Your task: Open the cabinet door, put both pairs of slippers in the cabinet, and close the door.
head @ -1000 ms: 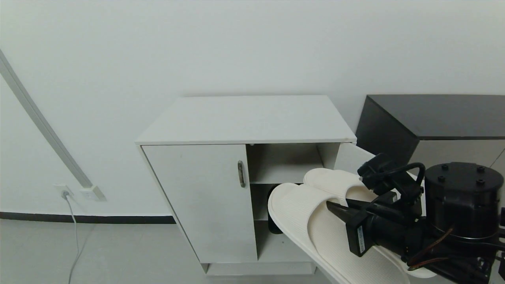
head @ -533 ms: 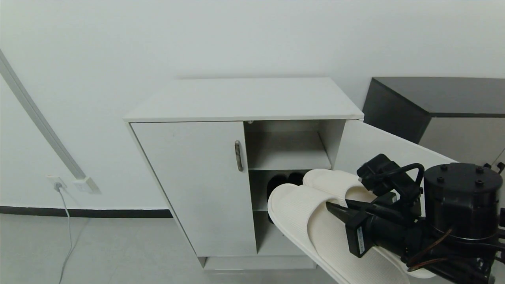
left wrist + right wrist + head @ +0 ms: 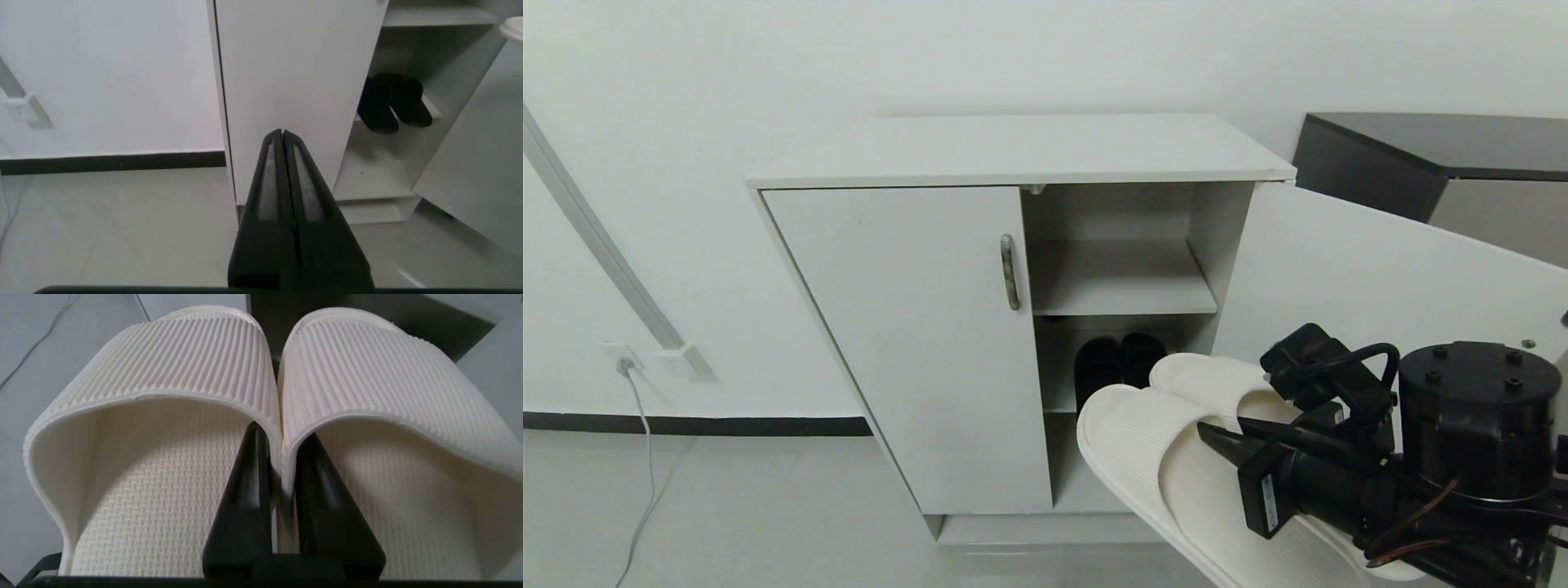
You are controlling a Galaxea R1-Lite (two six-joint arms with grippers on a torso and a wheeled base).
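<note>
Hanging left gripper (image 3: 282, 135): fingers pressed together on nothing, low before the left door; farther from the open bay than the right arm.
Cabinet (image 3: 1013, 147): at 12 o'clock in the head view, against the wall.
Left door (image 3: 907, 327): shut, with the handle (image 3: 1009, 272) upright along its 3 o'clock edge.
Upper shelf (image 3: 1119, 286): bare.
Black slippers (image 3: 1119, 363): side by side on the middle shelf, touching; toe or heel outward, cannot tell.
White slippers (image 3: 1152, 441): outside the cabinet, before the bay mouth; side by side, inner edges touching, uppers facing up; long axis from 4 to 10 o'clock, toes at 10 o'clock.
Right gripper (image 3: 282, 469): clamped on the two touching inner edges of the white pair, entering from the heel end.
Relation for the coming move: bay opens at 10 to 11 o'clock from the right gripper, nearly along the slippers' axis; judged a toe-first push.
Right door (image 3: 1380, 269): swung open at 3 o'clock, close behind the right arm.
</note>
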